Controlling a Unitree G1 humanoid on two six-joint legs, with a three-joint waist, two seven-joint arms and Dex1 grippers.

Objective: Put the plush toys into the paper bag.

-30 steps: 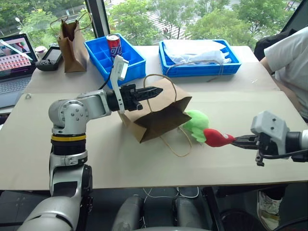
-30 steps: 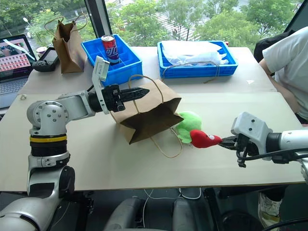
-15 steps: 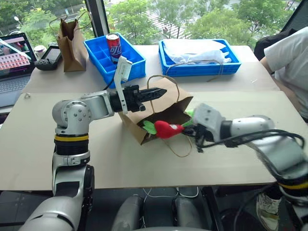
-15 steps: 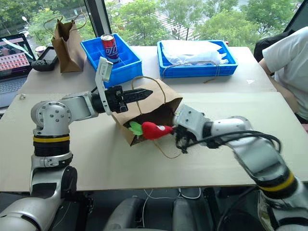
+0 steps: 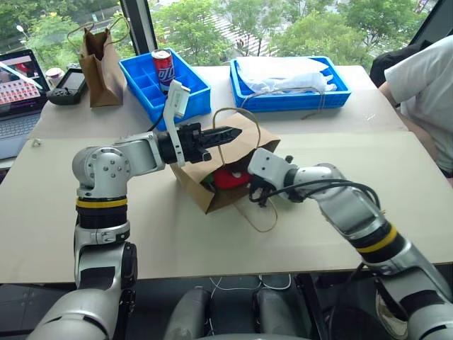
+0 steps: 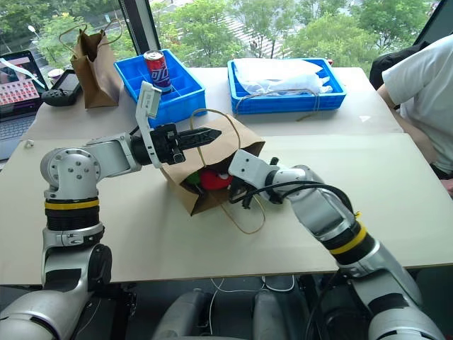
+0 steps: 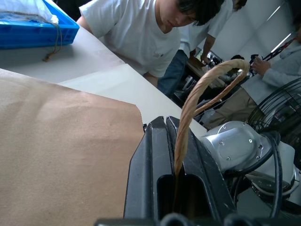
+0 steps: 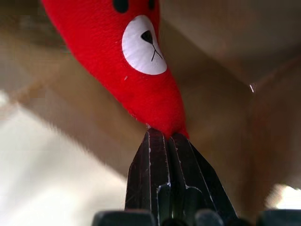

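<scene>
**Red chili toy in the bag mouth, both arms at the bag**

Brown kraft paper bag (image 5: 225, 164) lies on its side mid-table, mouth facing the near-right. L gripper (image 5: 225, 132) reaches in level from the left, jaws pinched tight on the bag's upper cord handle (image 7: 207, 84), which loops up above the top edge of the mouth and keeps it held open. Lower handle (image 5: 259, 216) lies slack on the table (image 5: 212, 248) in front of the mouth.

R gripper (image 8: 164, 134) comes from the right, angled down, tip right at the bag's opening; jaws clamped on the narrow tail of the red chili toy (image 8: 136, 61). Toy's body sits inside the mouth, w/ brown bag walls around it in the R wrist view. A bit of green (image 6: 192, 180) shows just inside the mouth beside the red; can't tell if it's the toy's leaves or the lime-green toy.

Room: table bare near the front edge and to the right of the R arm. Behind the bag, close, a blue compartment bin (image 5: 170, 81) w/ a soda can (image 5: 162, 65); well to the right of it a blue tray (image 5: 290, 88) holding a white plastic bag. Narrower brown bag (image 5: 95, 57) stands at the far-left, next to a game controller (image 5: 67, 85) and laptop (image 5: 21, 92). Person in white shirt (image 5: 425, 85) at the table's right edge.
</scene>
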